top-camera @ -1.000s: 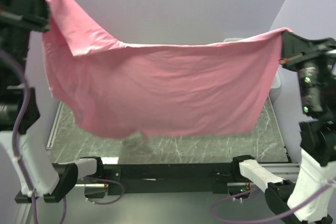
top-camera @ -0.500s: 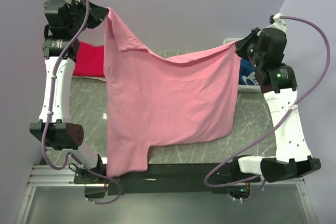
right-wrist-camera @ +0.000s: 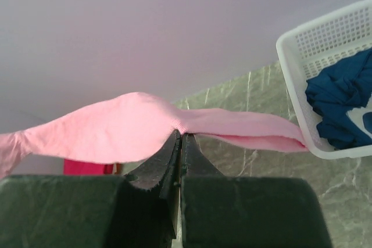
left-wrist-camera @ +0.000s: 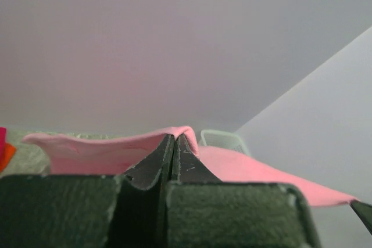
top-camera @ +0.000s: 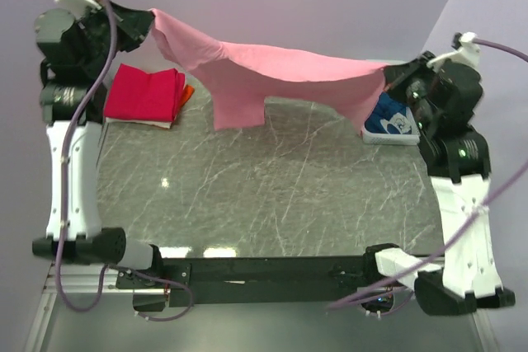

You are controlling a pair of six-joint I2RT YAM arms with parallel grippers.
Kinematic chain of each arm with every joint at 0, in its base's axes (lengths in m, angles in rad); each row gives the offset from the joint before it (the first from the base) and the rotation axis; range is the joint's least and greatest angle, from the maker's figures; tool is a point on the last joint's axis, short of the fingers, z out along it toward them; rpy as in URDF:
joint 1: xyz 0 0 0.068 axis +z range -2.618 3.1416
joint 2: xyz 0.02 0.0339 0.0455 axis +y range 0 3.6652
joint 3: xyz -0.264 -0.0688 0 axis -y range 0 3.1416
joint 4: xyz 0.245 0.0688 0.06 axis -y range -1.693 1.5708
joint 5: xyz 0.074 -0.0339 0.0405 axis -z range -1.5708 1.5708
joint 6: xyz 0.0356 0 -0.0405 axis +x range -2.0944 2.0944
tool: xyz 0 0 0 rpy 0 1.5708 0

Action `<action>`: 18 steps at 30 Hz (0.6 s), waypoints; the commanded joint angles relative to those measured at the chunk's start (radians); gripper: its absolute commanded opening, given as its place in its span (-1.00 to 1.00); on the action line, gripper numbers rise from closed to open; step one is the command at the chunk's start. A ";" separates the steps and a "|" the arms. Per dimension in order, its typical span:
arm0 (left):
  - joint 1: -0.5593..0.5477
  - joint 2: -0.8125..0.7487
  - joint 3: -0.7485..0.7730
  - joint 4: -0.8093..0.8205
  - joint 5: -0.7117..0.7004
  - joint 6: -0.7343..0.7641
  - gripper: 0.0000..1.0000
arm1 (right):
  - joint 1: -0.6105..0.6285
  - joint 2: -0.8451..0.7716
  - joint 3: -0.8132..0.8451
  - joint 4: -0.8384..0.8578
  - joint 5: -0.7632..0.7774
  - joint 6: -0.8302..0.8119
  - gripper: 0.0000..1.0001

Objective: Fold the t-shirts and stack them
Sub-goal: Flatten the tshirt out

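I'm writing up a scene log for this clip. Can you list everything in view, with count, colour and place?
pink t-shirt: one, light pink, stretched in the air over the table's far side
magenta-red t-shirt: one, magenta-red, folded, far left of the table
orange t-shirt: one, orange, only an edge shows at the magenta-red one's right side
dark blue t-shirt: one, dark blue with white print, crumpled in the basket
basket: one, white mesh, far right of the table
table: one, grey-green marbled
left fingers: two, black, shut on the pink t-shirt's left end
right fingers: two, black, shut on its right end
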 commanded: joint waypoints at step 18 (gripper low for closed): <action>-0.084 -0.475 0.003 -0.032 -0.392 0.295 -0.99 | -0.003 -0.408 0.041 -0.100 0.163 -0.059 -1.00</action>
